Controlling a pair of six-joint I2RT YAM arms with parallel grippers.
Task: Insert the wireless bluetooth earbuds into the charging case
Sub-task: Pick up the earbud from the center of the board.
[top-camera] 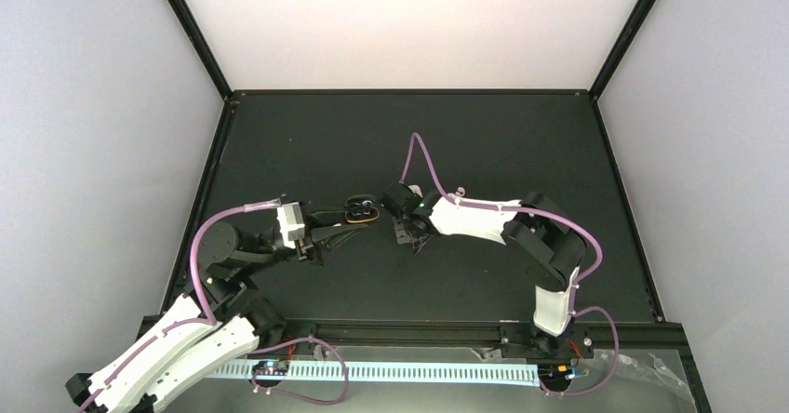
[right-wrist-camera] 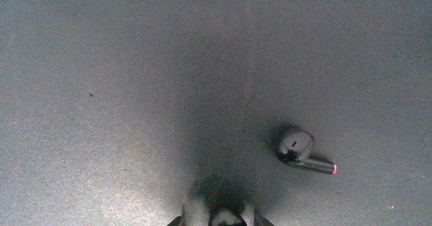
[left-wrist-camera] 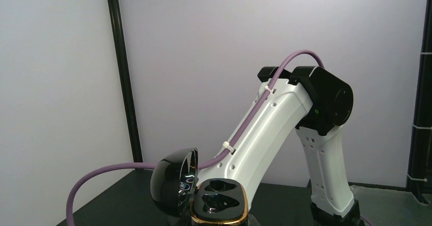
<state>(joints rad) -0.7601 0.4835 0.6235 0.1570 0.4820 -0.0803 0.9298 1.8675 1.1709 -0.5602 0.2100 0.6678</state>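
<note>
We place everything against the charging case [top-camera: 361, 210], which sits near the middle of the table [top-camera: 465, 143], with both arms rising from the table's near edge. Closest to us, just right of the case and a little nearer, the right gripper [top-camera: 407, 236] points down at the table. In its own camera only the tips of its fingers [right-wrist-camera: 196, 213] show at the bottom edge. They are near together with something small and glossy between them, and we cannot tell whether they pinch it or what it is. One dark, glossy earbud [right-wrist-camera: 300, 153] lies on the table outside the case. It is below this gripper and off to the right of the fingertips in that view, clear of them, with its stem flat and a red dot at the stem's end. Just left of the case, the left gripper [top-camera: 344, 223] reaches in with its fingers pressed onto the case, gripping it. From that wrist we see the gold-rimmed base facing up with two dark, hollow wells. The glossy black lid [left-wrist-camera: 176, 185] stands open on the case's left side. Beyond the case, the right arm [left-wrist-camera: 270, 129] slants upward with a purple cable [left-wrist-camera: 244, 124] tied along it.
</note>
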